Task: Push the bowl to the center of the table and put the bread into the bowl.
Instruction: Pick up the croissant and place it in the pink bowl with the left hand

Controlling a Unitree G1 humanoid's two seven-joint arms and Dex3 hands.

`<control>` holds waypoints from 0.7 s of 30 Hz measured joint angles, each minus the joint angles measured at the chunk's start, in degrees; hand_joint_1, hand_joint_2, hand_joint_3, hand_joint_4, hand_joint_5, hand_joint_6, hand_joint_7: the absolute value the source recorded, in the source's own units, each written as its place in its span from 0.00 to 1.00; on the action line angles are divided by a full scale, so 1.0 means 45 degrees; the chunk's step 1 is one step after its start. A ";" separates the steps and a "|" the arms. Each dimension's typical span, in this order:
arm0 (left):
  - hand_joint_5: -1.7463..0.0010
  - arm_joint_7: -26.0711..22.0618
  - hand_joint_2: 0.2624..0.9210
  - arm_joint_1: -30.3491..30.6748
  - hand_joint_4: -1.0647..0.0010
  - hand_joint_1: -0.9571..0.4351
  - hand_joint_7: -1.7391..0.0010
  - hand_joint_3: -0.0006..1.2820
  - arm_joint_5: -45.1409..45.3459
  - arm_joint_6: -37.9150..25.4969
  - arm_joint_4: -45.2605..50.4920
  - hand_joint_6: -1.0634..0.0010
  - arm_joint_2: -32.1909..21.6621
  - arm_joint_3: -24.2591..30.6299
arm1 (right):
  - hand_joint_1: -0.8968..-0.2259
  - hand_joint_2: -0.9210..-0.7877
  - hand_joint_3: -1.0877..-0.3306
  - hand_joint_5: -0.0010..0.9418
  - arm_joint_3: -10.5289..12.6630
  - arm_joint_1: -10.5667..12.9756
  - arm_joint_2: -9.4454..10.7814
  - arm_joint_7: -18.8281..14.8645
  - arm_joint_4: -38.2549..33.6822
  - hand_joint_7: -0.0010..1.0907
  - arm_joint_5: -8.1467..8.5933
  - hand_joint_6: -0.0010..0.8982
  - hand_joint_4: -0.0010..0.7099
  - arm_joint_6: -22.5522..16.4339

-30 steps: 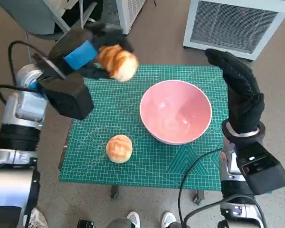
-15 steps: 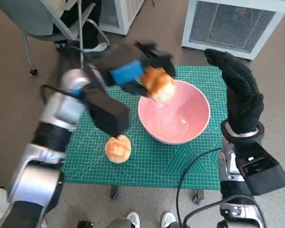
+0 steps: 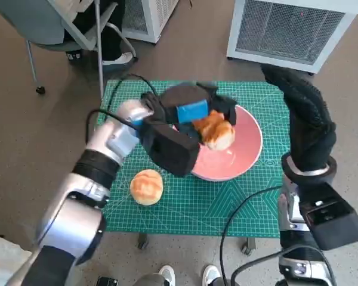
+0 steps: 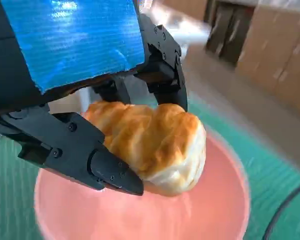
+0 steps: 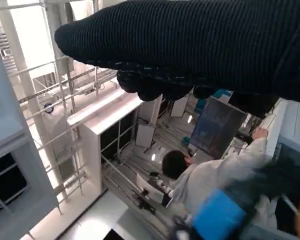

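Your left hand (image 3: pixel 194 110) grips one bread roll (image 3: pixel 215 131) over the pink bowl (image 3: pixel 246 149), not yet released. The bowl sits near the table's (image 3: pixel 250 205) centre. A second roll (image 3: pixel 147 186) lies outside it. Your right hand (image 3: pixel 307 122) is raised beside the bowl, holding nothing, fingers extended.

Glossy pink bowl (image 3: pixel 241 156), smooth as glazed ware; crusty golden bread (image 4: pixel 155 145); matt green gridded mat (image 3: pixel 227 205); knitted glove on the right hand (image 3: pixel 307 128); shiny blue tape (image 4: pixel 75 40).

A grey chair (image 3: pixel 53 27) and white vented units (image 3: pixel 292 30) stand near.
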State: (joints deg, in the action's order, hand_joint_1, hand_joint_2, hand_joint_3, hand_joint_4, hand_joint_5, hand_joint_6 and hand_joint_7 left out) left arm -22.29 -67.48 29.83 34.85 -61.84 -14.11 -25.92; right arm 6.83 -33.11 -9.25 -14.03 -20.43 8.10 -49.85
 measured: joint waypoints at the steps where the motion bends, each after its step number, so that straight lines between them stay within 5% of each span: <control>1: 0.95 -0.0097 0.92 0.0001 0.72 0.65 0.91 0.02 0.0074 -0.0097 -0.0013 0.64 -0.0004 -0.0063 | 0.59 0.00 0.54 0.01 0.0011 0.0040 -0.0022 0.0000 0.0024 0.69 0.0000 0.00 0.54 0.0003; 21: 0.99 -0.0444 0.83 0.1776 0.76 0.57 0.98 0.00 -0.0921 0.0957 0.4074 0.62 -0.2217 0.1190 | 0.59 0.00 0.54 0.01 -0.0002 0.0110 -0.0152 0.0031 0.0287 0.68 0.0051 0.01 0.54 0.0178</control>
State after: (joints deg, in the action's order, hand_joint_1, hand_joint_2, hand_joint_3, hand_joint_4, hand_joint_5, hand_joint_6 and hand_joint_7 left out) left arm -24.29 -59.49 25.69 39.15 -43.50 -24.09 -20.56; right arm 6.82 -32.62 -9.93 -13.89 -19.14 8.33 -49.05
